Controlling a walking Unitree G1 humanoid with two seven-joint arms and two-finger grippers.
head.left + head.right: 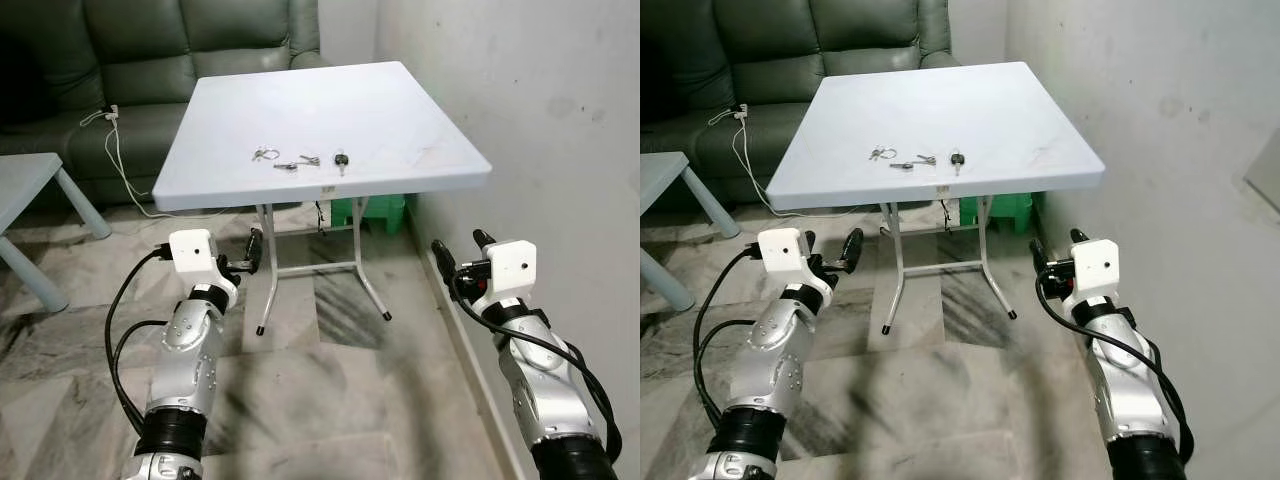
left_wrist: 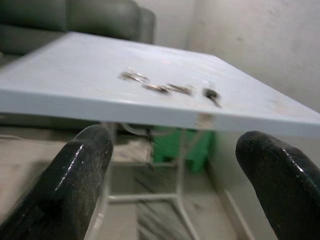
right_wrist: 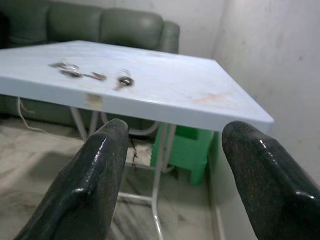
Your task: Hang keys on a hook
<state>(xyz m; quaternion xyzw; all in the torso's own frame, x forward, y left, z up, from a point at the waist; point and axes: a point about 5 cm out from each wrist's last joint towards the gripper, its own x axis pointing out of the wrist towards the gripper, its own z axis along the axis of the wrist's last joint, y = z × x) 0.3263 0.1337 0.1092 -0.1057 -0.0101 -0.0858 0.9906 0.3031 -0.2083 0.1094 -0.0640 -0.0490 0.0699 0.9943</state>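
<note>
Several keys lie near the front edge of a white folding table (image 1: 400, 110): a silver bunch (image 1: 265, 153), a second silver set (image 1: 297, 162) and a black-headed key (image 1: 341, 160). The wrist views show the same keys (image 3: 122, 80) lying on the tabletop (image 2: 60, 65). Both arms are raised in front of the table, higher than its top and short of its edge. My left gripper (image 1: 245, 258) is open with nothing between its black fingers (image 2: 75, 180). My right gripper (image 1: 462, 250) is also open and holds nothing, its fingers (image 3: 100, 175) pointing at the table.
A dark green sofa (image 1: 180, 60) stands behind the table, with a white cable (image 1: 118, 150) hanging off it. A grey side table (image 1: 30, 190) is at the left. A green stool (image 1: 375, 212) sits under the table. A white wall (image 1: 540, 100) runs close on the right.
</note>
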